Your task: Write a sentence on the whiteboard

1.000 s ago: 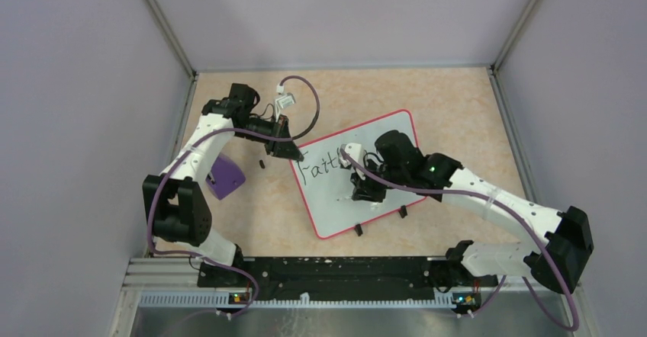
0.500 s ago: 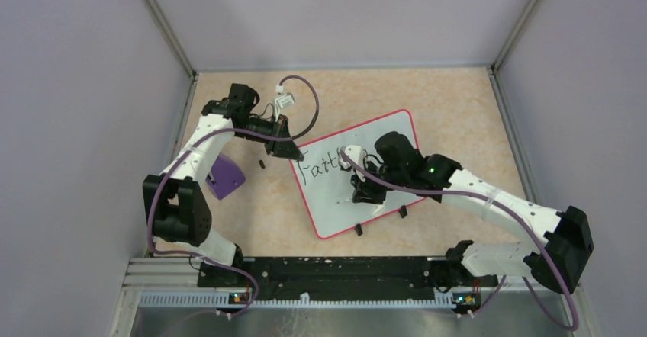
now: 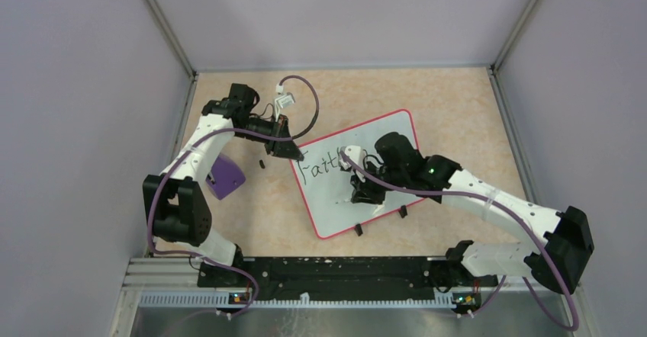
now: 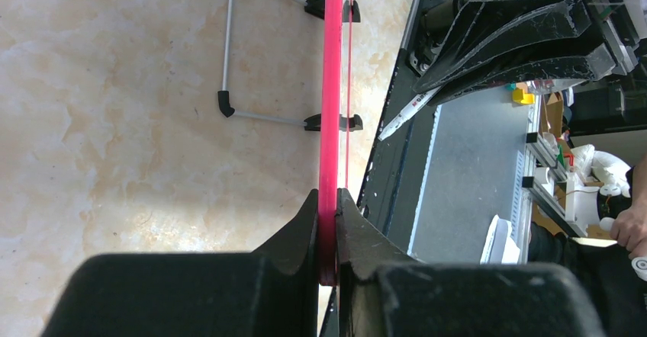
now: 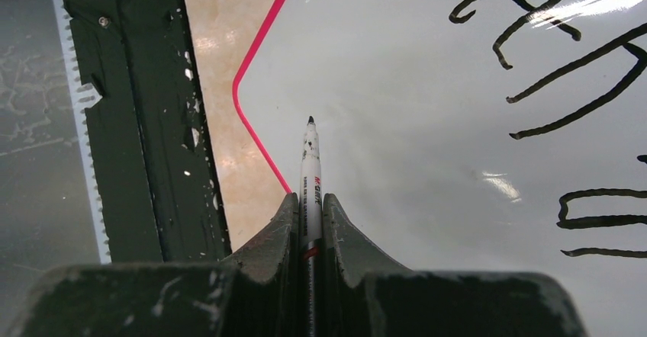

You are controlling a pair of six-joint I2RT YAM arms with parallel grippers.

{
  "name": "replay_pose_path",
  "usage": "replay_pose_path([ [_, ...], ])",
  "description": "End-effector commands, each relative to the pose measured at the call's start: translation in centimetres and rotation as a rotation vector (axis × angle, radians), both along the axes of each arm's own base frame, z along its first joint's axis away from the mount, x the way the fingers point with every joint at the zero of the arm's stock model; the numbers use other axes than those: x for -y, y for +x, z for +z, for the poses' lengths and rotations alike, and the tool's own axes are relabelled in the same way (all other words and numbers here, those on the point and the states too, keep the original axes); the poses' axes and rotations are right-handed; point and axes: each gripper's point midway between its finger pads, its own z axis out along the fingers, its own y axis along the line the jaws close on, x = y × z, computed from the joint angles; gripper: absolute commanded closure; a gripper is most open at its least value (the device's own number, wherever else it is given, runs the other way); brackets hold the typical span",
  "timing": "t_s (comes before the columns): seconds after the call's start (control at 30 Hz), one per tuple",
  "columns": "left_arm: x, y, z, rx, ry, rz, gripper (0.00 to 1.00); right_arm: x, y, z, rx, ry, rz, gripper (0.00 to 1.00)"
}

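Observation:
The whiteboard (image 3: 329, 209), white with a red-pink rim, lies tilted in the middle of the table. My left gripper (image 3: 294, 155) is shut on its far-left corner, and the rim (image 4: 333, 85) runs edge-on between the left gripper's (image 4: 328, 223) jaws. Black lettering (image 3: 320, 168) of the sentence crosses the board's upper part, and its strokes (image 5: 564, 62) show at the right of the right wrist view. My right gripper (image 3: 365, 194) hovers over the board's middle. In its own view the right gripper (image 5: 309, 209) is shut on a white marker (image 5: 310, 162), whose black tip points at bare board near a rounded corner.
A purple block (image 3: 226, 175) lies left of the board beside the left arm. A small black piece (image 3: 262, 164) sits on the table near the left gripper. Black feet (image 3: 358, 229) stick out from the board's near edge. A black rail (image 3: 336, 272) spans the near edge, and walls close in three sides.
The right arm has crept very slightly to the left over the board. The left arm and the board have stayed still.

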Motion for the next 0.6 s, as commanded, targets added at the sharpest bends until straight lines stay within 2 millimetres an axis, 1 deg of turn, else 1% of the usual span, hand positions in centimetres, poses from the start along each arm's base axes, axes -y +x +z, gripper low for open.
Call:
replay_pose_path([
  [0.0,-0.1,0.4,-1.7,0.014,0.045,-0.001,1.00,-1.1,0.0,1.6,0.038,0.062,0.023,1.00],
  [0.17,-0.1,0.5,-1.8,0.011,0.048,0.000,1.00,-1.8,0.6,1.6,0.077,0.038,-0.013,1.00],
  [0.4,-0.1,0.5,-1.9,0.004,0.051,0.004,1.00,-3.3,0.2,1.9,0.140,0.000,-0.014,1.00],
  [0.57,-0.1,0.5,-1.9,0.006,0.053,0.004,1.00,-3.6,0.2,1.6,0.204,-0.035,-0.021,1.00],
])
